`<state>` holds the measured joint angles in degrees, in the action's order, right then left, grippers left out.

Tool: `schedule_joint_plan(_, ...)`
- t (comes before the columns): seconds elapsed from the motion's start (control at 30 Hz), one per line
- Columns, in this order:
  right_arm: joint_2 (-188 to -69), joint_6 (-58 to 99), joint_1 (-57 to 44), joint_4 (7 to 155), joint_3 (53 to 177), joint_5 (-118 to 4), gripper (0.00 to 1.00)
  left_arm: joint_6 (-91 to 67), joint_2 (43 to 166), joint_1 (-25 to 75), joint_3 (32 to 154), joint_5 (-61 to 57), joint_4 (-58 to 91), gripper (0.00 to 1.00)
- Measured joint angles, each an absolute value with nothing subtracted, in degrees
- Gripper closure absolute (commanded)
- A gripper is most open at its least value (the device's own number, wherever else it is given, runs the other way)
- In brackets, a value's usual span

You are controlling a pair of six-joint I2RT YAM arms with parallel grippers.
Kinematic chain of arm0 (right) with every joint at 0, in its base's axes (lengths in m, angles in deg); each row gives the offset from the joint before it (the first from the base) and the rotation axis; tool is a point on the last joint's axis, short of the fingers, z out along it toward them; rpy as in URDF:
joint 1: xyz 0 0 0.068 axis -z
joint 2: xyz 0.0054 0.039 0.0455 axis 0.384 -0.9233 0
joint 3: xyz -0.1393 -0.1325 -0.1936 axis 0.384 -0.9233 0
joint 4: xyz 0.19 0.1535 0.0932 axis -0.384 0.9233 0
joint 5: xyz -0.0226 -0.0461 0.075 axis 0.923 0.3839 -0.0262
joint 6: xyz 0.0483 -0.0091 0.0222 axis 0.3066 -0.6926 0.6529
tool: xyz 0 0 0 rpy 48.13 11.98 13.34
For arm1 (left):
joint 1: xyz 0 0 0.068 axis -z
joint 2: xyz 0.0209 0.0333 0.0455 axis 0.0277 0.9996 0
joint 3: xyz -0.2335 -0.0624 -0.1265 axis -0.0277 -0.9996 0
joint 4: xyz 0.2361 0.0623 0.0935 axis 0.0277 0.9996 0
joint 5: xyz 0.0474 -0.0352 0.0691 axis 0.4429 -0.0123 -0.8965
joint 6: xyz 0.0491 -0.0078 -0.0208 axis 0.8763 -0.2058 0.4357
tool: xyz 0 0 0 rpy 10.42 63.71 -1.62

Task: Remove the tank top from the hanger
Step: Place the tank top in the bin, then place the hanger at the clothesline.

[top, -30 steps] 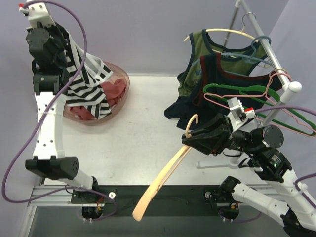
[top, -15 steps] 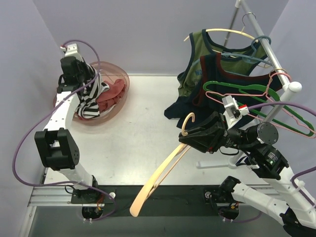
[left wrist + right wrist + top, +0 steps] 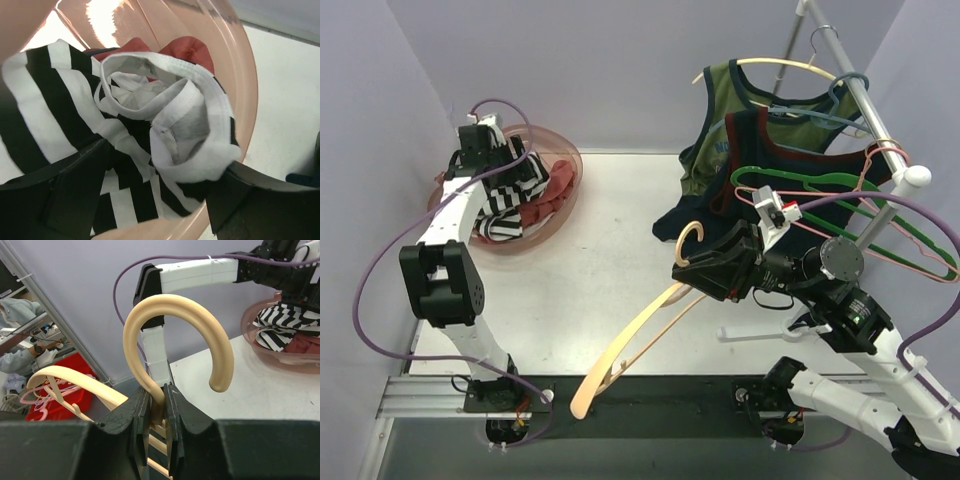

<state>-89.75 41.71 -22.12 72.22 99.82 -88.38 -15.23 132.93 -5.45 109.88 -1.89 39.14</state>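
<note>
The black-and-white striped tank top [image 3: 506, 196] lies bunched in the pink basin [image 3: 572, 166]. My left gripper [image 3: 506, 172] hangs low over it, open. In the left wrist view the tank top [image 3: 165, 125] sits between the spread fingers [image 3: 75, 192] of the left gripper [image 3: 165, 172], resting on the basin's wall [image 3: 240, 85]. The bare cream hanger [image 3: 632, 345] slants down toward the table's near edge. My right gripper [image 3: 698, 272] is shut on its neck just under the hook. In the right wrist view the right gripper [image 3: 158, 407] pinches the hanger [image 3: 150, 325].
Red clothing [image 3: 552, 185] also lies in the basin. At the right a metal rack [image 3: 865, 100] carries a green top [image 3: 740, 110] and a navy top [image 3: 770, 160] on hangers, plus bare green [image 3: 800, 182] and pink [image 3: 880, 165] hangers.
My left arm came down from high above the basin and its gripper opened, leaving the striped tank top in the basin. The right gripper shifted the hanger slightly left.
</note>
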Motion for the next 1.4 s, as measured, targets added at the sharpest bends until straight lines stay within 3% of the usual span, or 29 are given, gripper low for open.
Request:
schedule_joint_plan(0.07,-89.83,41.65,-22.12,72.97,99.82,-87.64,1.00,-14.79,131.42,-5.51,110.73,-2.20,40.65,0.09)
schedule_joint_plan(0.43,-92.65,39.90,-22.12,79.28,100.91,-84.03,1.00,-14.33,115.10,-5.69,112.22,-3.29,46.25,0.07)
schedule_joint_plan(0.7,-97.44,34.52,-22.15,85.84,101.81,-77.19,1.00,-20.96,92.06,-5.01,93.90,20.88,34.73,0.07)
schedule_joint_plan(0.97,-104.72,30.59,-22.52,89.84,105.55,-68.64,1.00,-30.55,82.46,-3.81,75.85,43.07,21.31,0.10)
schedule_joint_plan(1.17,-110.09,25.98,-22.89,89.93,108.72,-62.41,1.00,-35.80,77.68,-1.91,68.07,51.79,14.58,0.10)
schedule_joint_plan(1.4,-115.95,23.99,-22.89,90.34,115.93,-58.92,1.00,-27.54,75.75,3.38,70.99,55.17,19.74,0.16)
